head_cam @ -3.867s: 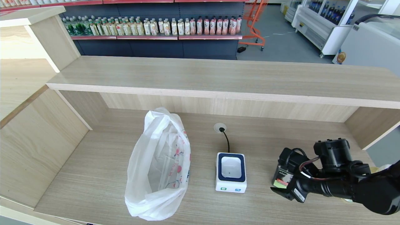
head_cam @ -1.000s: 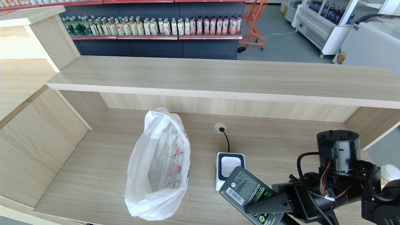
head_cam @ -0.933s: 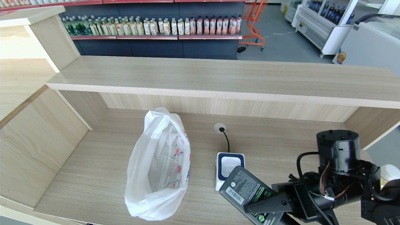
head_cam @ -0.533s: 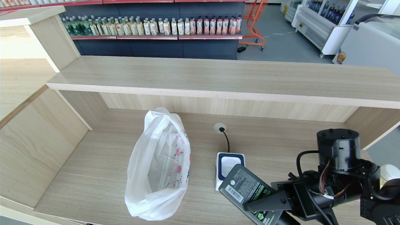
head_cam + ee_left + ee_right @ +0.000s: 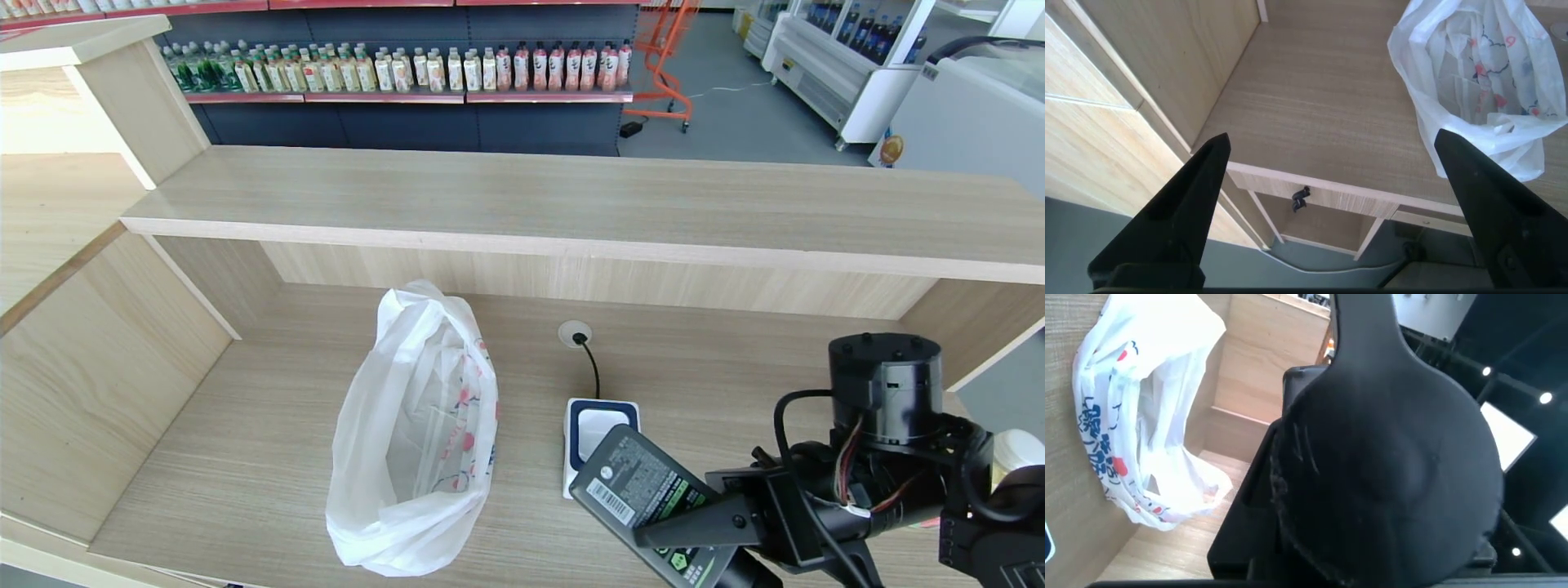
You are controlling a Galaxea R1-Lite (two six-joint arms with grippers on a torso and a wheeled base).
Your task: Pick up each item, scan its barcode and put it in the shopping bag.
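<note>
Dark barcoded pack [image 5: 641, 494], kept in about the same place as half a second before, clamped at its near end by the right end effector [image 5: 694, 529], held tilted above the scanner [image 5: 589, 415], partly covering it, shopping bag [image 5: 416, 433] stood open to the left on the tabletop [image 5: 245, 457].

The right gripper [image 5: 694, 529], gripping the dark package [image 5: 643, 488], shifts from well right of the barcode scanner [image 5: 589, 418] to over its near-right corner, with the barcode label now facing up.
</note>
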